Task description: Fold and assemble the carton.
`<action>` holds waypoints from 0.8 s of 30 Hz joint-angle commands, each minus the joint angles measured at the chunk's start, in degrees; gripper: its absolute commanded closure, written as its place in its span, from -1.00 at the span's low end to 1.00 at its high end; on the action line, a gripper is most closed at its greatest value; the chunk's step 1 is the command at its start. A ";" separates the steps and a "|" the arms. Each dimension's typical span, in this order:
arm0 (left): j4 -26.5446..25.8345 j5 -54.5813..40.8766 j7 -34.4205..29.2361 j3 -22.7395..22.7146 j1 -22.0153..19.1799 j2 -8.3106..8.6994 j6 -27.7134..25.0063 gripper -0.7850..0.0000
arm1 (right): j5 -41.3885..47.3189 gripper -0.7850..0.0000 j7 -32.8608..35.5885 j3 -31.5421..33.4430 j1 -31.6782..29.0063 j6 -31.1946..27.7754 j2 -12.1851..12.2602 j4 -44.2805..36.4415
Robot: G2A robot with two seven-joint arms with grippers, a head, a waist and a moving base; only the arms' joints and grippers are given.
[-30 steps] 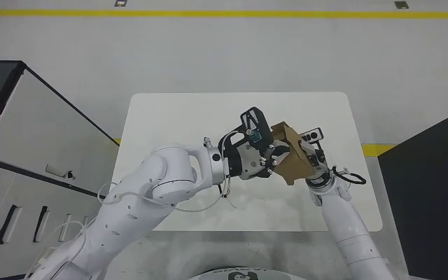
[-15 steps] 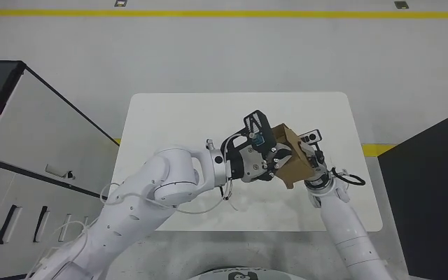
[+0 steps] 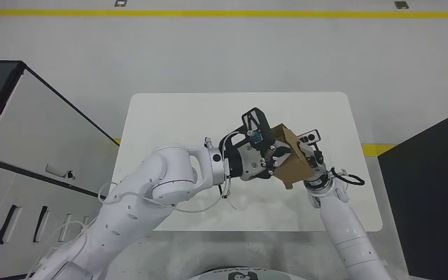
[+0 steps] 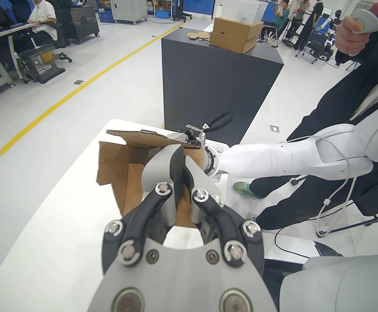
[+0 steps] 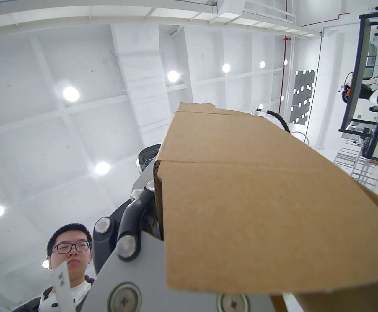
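Clamping the carton [image 3: 292, 159] aloft in right gripper [image 4: 189, 136] jaws, freeing flaps. Prodding inside with left gripper [image 4: 179, 165], jaws closed, probably creasing.

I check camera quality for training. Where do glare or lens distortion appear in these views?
Right wrist view: ceiling lamps glare behind the carton, and ceiling beams look curved. Top view: even light on the table. Left wrist view: no glare on the carton.
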 commanded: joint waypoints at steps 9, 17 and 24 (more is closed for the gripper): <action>0.00 -0.11 0.02 0.96 -0.08 -0.27 -0.27 1.00 | 0.11 1.00 0.00 -0.17 -0.10 0.39 -0.16 -0.41; -1.43 0.37 -0.24 -0.22 0.47 -0.13 0.29 1.00 | -0.03 1.00 0.24 0.19 -0.47 0.75 -0.16 -0.73; -1.23 0.13 -0.12 0.98 0.92 -0.32 0.06 1.00 | 0.28 1.00 0.32 0.23 -0.87 1.24 -0.22 -1.34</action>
